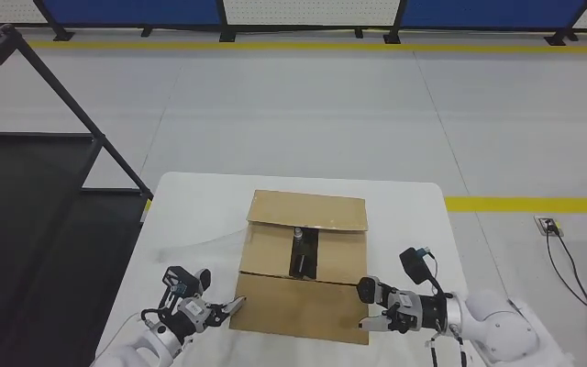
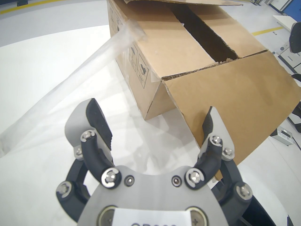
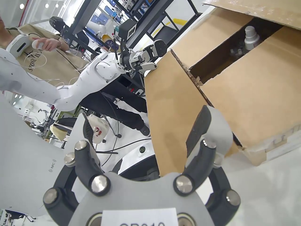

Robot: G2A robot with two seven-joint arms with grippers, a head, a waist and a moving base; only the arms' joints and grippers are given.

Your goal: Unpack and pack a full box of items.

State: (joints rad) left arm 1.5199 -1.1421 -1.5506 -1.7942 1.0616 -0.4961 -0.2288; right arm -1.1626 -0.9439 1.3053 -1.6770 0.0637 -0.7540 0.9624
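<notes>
Flanking the near flap (image 1: 298,310) of the box (image 1: 275,252), the left end effector (image 2: 152,106) and right end effector (image 1: 368,307) gape open, empty.

Right gripper (image 3: 145,118), fingers (image 3: 200,128) apart, astride the box (image 3: 247,90) flap (image 3: 169,109)

Box (image 1: 307,209) contents mostly hidden under flaps (image 1: 269,253), white bottle (image 3: 251,37) half-seen through gap, things beside it indistinct.

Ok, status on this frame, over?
Left gripper open, right gripper open, one at each end of the near flap. Inner flaps of the box ajar, bottle visible inside. Loose tape strip trailing off its side.
</notes>
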